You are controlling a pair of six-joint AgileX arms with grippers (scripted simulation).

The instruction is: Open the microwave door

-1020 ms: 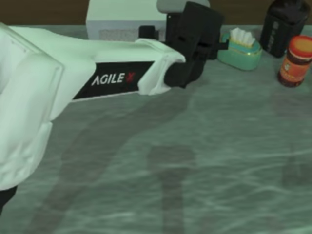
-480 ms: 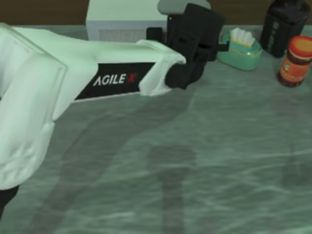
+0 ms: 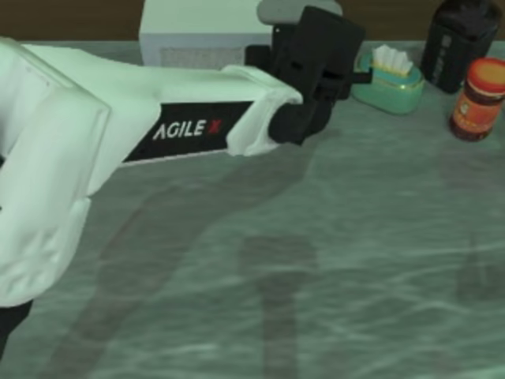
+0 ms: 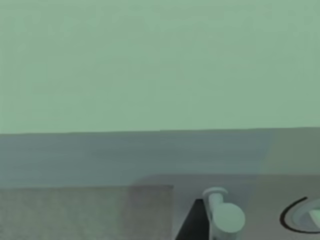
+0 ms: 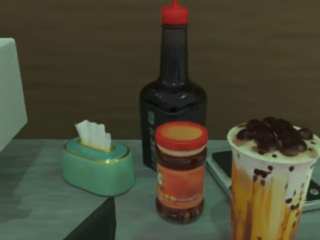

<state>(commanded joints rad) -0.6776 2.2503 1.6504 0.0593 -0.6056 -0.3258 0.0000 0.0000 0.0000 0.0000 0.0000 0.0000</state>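
One arm is at work: my left arm reaches from the top view's left across the grey-green marbled surface [image 3: 339,260], and its black hand [image 3: 316,67] sits right against the front of the boxy white microwave [image 3: 201,24] at the far edge, left of centre. I cannot tell whether the hand's fingers are spread or closed, since the wrist housing hides them from above and the left wrist view shows only one fingertip. That wrist view looks at the front face from very close: the flat white microwave door with its grey speckled mesh window [image 4: 85,210] fills one side, a short pale cylindrical handle peg [image 4: 220,212] stands out of the face at the door's edge, and the rim of a round silver-grey knob [image 4: 305,217] shows just past it. The step in hand appears to be taking hold at that handle edge; doing it well probably means seating the fingers fully behind the peg, then drawing back along an arc about the hinge, not straight out. The door looks shut, flush with the face, facing toward the near side of the surface, its long axis running left-right. My right arm is parked at the right, its wrist view looking at a green tissue box [image 5: 97,167], a dark sauce bottle with a red cap [image 5: 172,100], a red-lidded jar [image 5: 181,172] and a cup of brown-topped drink [image 5: 270,180].
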